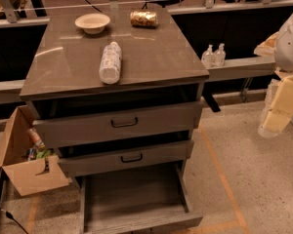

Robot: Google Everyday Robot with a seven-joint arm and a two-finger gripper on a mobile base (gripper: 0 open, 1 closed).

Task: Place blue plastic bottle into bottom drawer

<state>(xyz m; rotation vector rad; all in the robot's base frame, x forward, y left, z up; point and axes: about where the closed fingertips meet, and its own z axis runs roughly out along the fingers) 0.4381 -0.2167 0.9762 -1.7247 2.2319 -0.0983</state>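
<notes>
Blue plastic bottle [110, 62] lies on the desk [161, 57], well apart from the gripper [273, 122], whose hold I cannot tell; bottom drawer [132, 194] gapes open, ready to receive.

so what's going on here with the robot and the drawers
The bottle is not being handled yet, and whether the gripper holds anything I cannot tell. The blue plastic bottle lies on its side on the cabinet top, untouched. The bottom drawer is pulled open. The robot's tool hangs at the right edge of the view, well away from the bottle.
</notes>
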